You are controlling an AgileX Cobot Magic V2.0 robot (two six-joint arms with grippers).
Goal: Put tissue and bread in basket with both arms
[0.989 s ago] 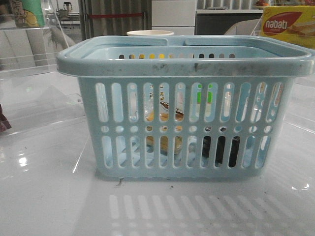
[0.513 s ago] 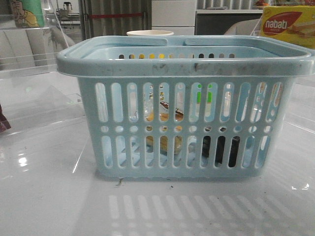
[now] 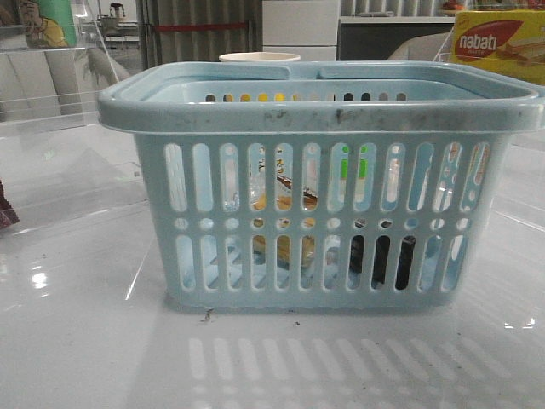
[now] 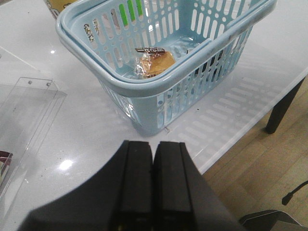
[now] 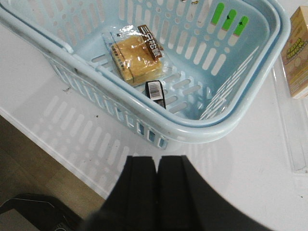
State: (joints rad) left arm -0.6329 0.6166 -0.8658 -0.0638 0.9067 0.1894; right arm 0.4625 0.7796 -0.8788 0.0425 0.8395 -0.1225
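The light blue basket [image 3: 319, 102] stands in the middle of the white table. It also shows in the left wrist view [image 4: 144, 103] and the right wrist view [image 5: 216, 126]. The wrapped golden bread [image 5: 136, 58] lies on the basket floor, also in the left wrist view [image 4: 156, 62] and behind the slots in the front view [image 3: 283, 247]. The black tissue pack [image 5: 156, 93] lies beside it, near the basket wall, and shows dark through the slots [image 3: 381, 260]. My left gripper [image 4: 153, 147] is shut and empty, off the basket's corner above the table. My right gripper [image 5: 157, 161] is shut and empty, outside the basket.
A yellow-and-red nabati box [image 3: 498, 43] stands at the back right, also in the right wrist view [image 5: 296, 55]. A clear acrylic stand [image 4: 26, 115] lies left of the basket. A paper cup [image 3: 260, 58] is behind the basket. The table's front edge [image 4: 250, 122] is close to the basket.
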